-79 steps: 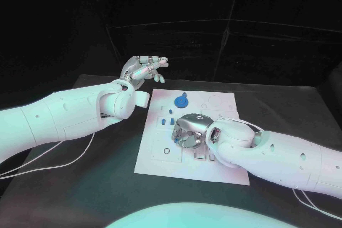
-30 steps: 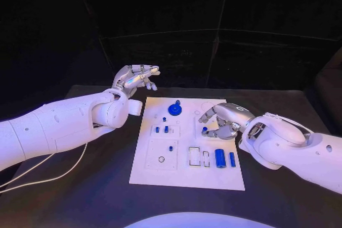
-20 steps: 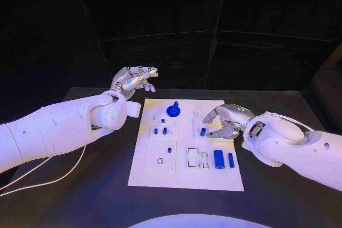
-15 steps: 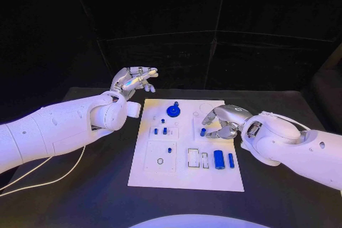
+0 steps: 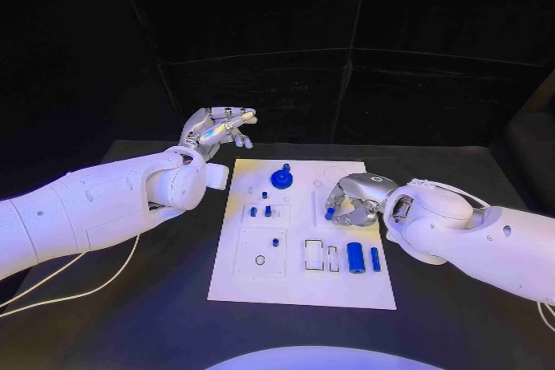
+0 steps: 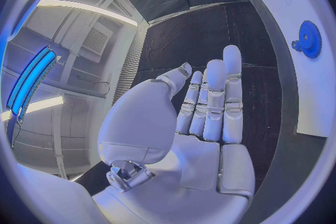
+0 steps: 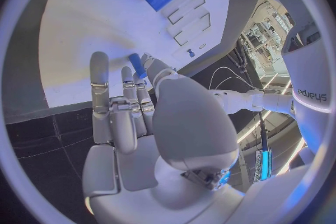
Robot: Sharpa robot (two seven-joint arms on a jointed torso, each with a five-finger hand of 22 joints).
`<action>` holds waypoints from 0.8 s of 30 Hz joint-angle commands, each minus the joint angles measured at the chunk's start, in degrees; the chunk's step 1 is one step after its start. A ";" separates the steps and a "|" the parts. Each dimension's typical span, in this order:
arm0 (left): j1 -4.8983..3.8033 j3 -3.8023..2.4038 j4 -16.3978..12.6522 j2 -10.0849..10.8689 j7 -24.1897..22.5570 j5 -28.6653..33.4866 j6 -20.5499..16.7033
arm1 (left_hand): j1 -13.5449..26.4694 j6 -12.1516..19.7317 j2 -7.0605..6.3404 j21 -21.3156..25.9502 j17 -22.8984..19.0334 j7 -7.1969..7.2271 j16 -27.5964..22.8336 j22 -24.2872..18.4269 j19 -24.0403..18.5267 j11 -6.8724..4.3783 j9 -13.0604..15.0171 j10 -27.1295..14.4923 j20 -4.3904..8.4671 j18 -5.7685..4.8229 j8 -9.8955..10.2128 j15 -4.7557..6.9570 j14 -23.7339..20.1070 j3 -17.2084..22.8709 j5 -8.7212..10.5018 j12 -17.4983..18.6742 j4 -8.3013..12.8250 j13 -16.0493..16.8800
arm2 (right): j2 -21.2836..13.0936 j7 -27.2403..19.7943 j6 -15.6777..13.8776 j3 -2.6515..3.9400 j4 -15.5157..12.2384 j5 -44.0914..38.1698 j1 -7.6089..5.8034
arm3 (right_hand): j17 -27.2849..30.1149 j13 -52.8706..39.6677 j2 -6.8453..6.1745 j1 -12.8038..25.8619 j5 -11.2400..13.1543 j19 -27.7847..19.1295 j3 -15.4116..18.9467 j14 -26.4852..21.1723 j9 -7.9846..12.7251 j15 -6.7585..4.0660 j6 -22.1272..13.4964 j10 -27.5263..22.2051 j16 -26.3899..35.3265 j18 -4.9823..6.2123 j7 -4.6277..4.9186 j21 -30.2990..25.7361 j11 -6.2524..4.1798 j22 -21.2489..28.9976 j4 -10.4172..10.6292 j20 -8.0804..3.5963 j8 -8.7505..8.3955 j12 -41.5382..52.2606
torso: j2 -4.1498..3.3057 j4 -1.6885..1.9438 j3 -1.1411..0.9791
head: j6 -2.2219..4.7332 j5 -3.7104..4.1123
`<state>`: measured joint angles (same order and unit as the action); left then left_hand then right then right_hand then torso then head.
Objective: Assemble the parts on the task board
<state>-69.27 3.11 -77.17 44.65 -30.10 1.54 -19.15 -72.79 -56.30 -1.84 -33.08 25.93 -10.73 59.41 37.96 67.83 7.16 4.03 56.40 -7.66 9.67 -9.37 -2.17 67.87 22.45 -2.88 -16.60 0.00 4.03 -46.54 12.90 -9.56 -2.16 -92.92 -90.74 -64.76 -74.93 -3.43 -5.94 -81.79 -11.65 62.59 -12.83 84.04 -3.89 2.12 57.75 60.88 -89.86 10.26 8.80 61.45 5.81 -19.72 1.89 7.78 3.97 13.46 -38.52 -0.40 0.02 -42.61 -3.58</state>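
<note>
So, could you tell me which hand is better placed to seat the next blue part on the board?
The right hand: it hovers over the task board, its fingers beside a small blue peg. The left hand is raised beyond the board, holding nothing.

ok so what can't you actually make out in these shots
- Head view: whether the right hand touches the small blue peg or is only near it; its fingers cover any contact.
- Right wrist view: the peg's lower end, hidden behind the fingers.
- Left wrist view: the blue gear sits at the rim, its teeth too small to read.
</note>
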 commanded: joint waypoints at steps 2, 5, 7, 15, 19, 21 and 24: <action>-0.08 -0.05 0.04 -0.10 -0.62 0.09 0.39 | -0.59 0.31 -0.01 0.37 -0.07 -0.11 -0.17 -0.05 -0.25 -0.07 -0.07 -0.39 -0.05 0.73 -0.30 0.06 -0.33 -0.23 0.03 -0.12 0.00 -0.05 | 0.56 -0.22 1.59 0.03 0.24 -0.58 -0.08 | -15.07 -0.09 0.18 0.03 0.19 0.08 -0.90 5.96 -0.02 -0.60 0.76 1.04 -0.14 0.44 0.01 0.47 -0.21 -0.12 0.23 -0.44 0.11 -0.57 | 0.01 -0.04 -0.03 | -0.04 -0.04; -0.08 -0.05 0.08 -0.12 -0.61 0.09 0.42 | -0.59 0.31 -0.01 0.37 -0.07 -0.11 -0.17 -0.05 -0.25 -0.07 -0.07 -0.39 -0.05 0.73 -0.30 0.06 -0.33 -0.23 0.03 -0.12 0.00 -0.05 | 0.99 -0.34 1.39 0.03 0.42 -0.58 -0.08 | -15.07 -0.08 0.15 0.06 0.20 0.11 -1.22 5.96 0.00 -0.66 0.84 1.33 -0.14 0.42 0.00 0.54 -0.23 -0.15 0.31 -0.48 0.07 -0.74 | 0.03 -0.04 -0.03 | -0.11 -0.09; -0.08 -0.05 0.10 -0.13 -0.60 0.09 0.43 | -0.59 0.31 -0.01 0.37 -0.07 -0.11 -0.17 -0.05 -0.25 -0.07 -0.07 -0.39 -0.05 0.73 -0.30 0.06 -0.33 -0.23 0.03 -0.12 0.00 -0.05 | 1.17 -0.36 1.30 0.03 0.53 -0.58 -0.08 | -15.07 -0.08 0.14 0.09 0.23 0.13 -1.48 5.96 0.01 -0.69 0.90 1.55 -0.14 0.42 0.01 0.59 -0.26 -0.17 0.39 -0.52 0.05 -0.88 | 0.04 -0.04 -0.01 | -0.13 -0.08; -0.08 -0.05 0.11 -0.09 -0.40 0.09 0.44 | -0.59 0.31 -0.01 0.37 -0.07 -0.11 -0.17 -0.05 -0.25 -0.07 -0.07 -0.39 -0.05 0.73 -0.30 0.06 -0.33 -0.23 0.03 -0.12 0.00 -0.05 | 1.65 -0.13 1.02 0.02 1.20 -0.58 -0.08 | -15.07 -0.10 -0.01 0.24 0.25 0.20 -2.63 5.96 -0.02 -0.78 1.45 2.65 -0.14 0.39 0.11 0.85 -0.34 -0.29 0.71 -0.61 0.11 -1.40 | 0.05 -0.08 0.05 | -0.07 0.07; -0.09 -0.05 0.12 -0.08 -0.36 0.09 0.45 | -0.59 0.31 -0.01 0.37 -0.07 -0.11 -0.17 -0.05 -0.25 -0.07 -0.07 -0.39 -0.05 0.73 -0.30 0.06 -0.33 -0.23 0.03 -0.12 0.00 -0.05 | 1.72 0.14 0.51 0.02 1.42 -0.58 -0.08 | -15.07 -0.15 0.50 -0.41 1.79 0.27 -4.41 5.96 -0.13 -1.02 2.53 3.97 -0.14 0.39 0.00 1.17 -0.58 -0.55 0.62 -0.77 0.45 -1.61 | 0.04 -0.01 0.01 | -0.13 0.13; -0.09 -0.05 0.11 -0.05 -0.35 0.09 0.46 | -0.59 0.31 -0.01 0.37 -0.07 -0.11 -0.17 -0.05 -0.25 -0.07 -0.07 -0.39 -0.05 0.73 -0.30 0.06 -0.33 -0.23 0.03 -0.12 0.00 -0.05 | 1.77 0.29 -0.06 0.02 1.51 -0.58 -0.08 | -15.07 -0.21 0.94 -0.80 2.51 0.54 -5.56 5.96 -0.25 -1.21 3.51 4.93 -0.14 0.32 -0.16 1.60 -0.82 -1.25 0.53 -0.92 0.86 -1.60 | 0.05 0.02 0.02 | -0.11 0.13; -0.09 -0.05 0.10 -0.01 -0.33 0.09 0.46 | -0.59 0.31 -0.01 0.37 -0.07 -0.11 -0.17 -0.05 -0.25 -0.07 -0.07 -0.39 -0.05 0.73 -0.30 0.06 -0.33 -0.23 0.03 -0.12 0.00 -0.05 | 1.82 0.41 -0.96 0.02 1.62 -0.59 -0.08 | -15.07 -0.34 1.73 -1.63 4.03 0.91 -7.57 5.96 -0.44 -1.60 5.08 6.61 -0.14 0.21 -0.46 2.26 -1.27 -2.26 0.09 -1.26 1.59 -1.41 | 0.08 0.01 0.03 | -0.12 0.11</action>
<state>-69.27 3.11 -77.03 44.63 -30.02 1.55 -19.14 -72.79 -56.30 -1.84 -33.08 25.94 -10.73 59.42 37.97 67.83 7.16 4.03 56.40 -7.66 9.67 -9.37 -2.17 67.87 22.46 -2.88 -16.60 -0.01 4.03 -44.78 13.03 -9.08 -2.16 -91.29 -90.97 -64.76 -74.92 -3.72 -4.64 -83.10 -7.79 63.53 -20.10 84.07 -4.12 0.86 62.48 67.21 -89.86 10.25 8.45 63.49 4.57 -21.85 2.03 6.84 5.32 12.13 -38.45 -0.44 0.04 -42.72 -3.46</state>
